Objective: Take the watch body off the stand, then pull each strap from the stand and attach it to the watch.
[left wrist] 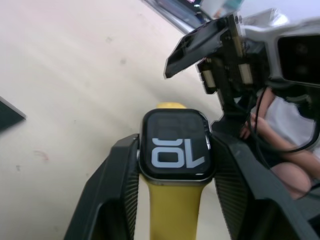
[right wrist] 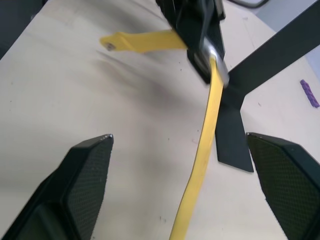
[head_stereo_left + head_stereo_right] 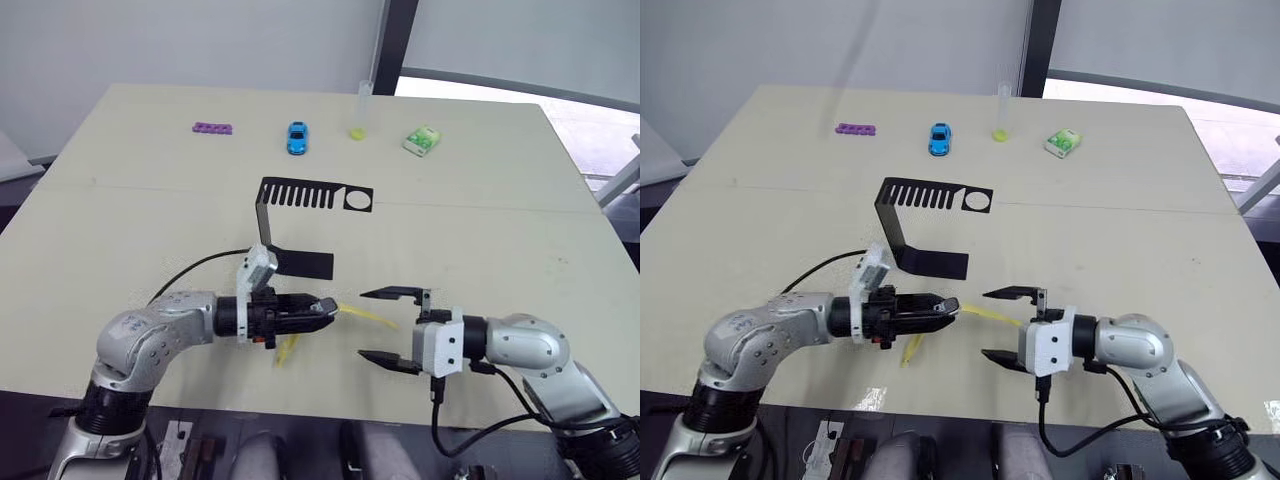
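We hold the watch body (image 1: 176,145) pinched between the two fingers of our left gripper (image 3: 322,310), low over the table (image 3: 500,200) in front of the stand (image 3: 300,215), whose comb-slotted top now carries nothing. Both yellow straps appear to be on the case already: one strap (image 3: 365,315) sticks out toward our right gripper (image 3: 392,325), the other strap (image 3: 287,348) droops down beneath our left fingers. Our right gripper hangs spread wide and empty, just beside the tip of the near strap. The case looks small, hard and smooth-sided, so we judge it light but apt to slip or twist; our grip across its two flat edges seems the right one. The straps are thin, soft and springy; they bend rather than push. If either needs seating, we would pinch it close to the case, not at its floppy free end.
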